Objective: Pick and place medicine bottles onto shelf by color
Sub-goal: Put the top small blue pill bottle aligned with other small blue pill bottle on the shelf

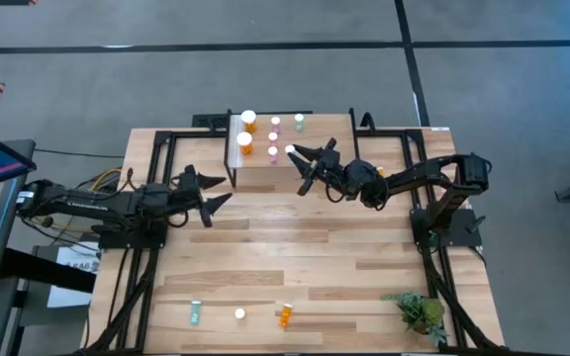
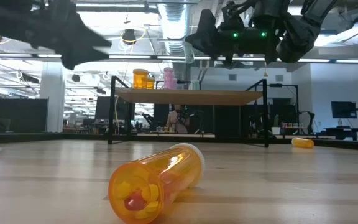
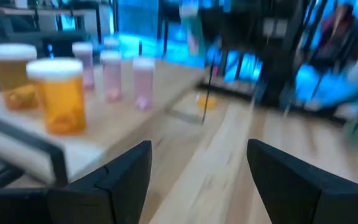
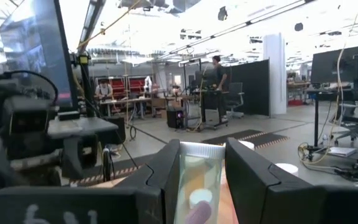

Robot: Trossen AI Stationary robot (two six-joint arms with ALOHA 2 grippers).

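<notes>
The shelf (image 1: 265, 176) stands at the table's far middle. On it stand two wide orange bottles (image 1: 246, 131), three pink bottles (image 1: 273, 137) and a teal one (image 1: 299, 121). My right gripper (image 1: 295, 156) reaches over the shelf from the right, shut on a pale teal white-capped bottle (image 4: 197, 180). My left gripper (image 1: 209, 190) hovers open just left of the shelf and touches nothing; its wrist view shows the orange bottles (image 3: 61, 93) and pink bottles (image 3: 112, 74). Near the front edge lie a teal bottle (image 1: 195, 313) and an orange bottle (image 1: 284, 316). My right gripper pinches the teal bottle's body (image 4: 191, 186) between its two fingers, just below the white cap (image 4: 199, 149). The fingers come about level from the table's right. The bottle stands upright, cap up (image 1: 290, 150). Whether its base touches the shelf does not show.
A small green plant (image 1: 422, 311) stands at the near right corner. A white-capped item (image 1: 239, 313) sits between the two lying bottles. Another orange bottle (image 2: 302, 142) lies on the table near the shelf. People stand in the room behind (image 4: 216, 81).
</notes>
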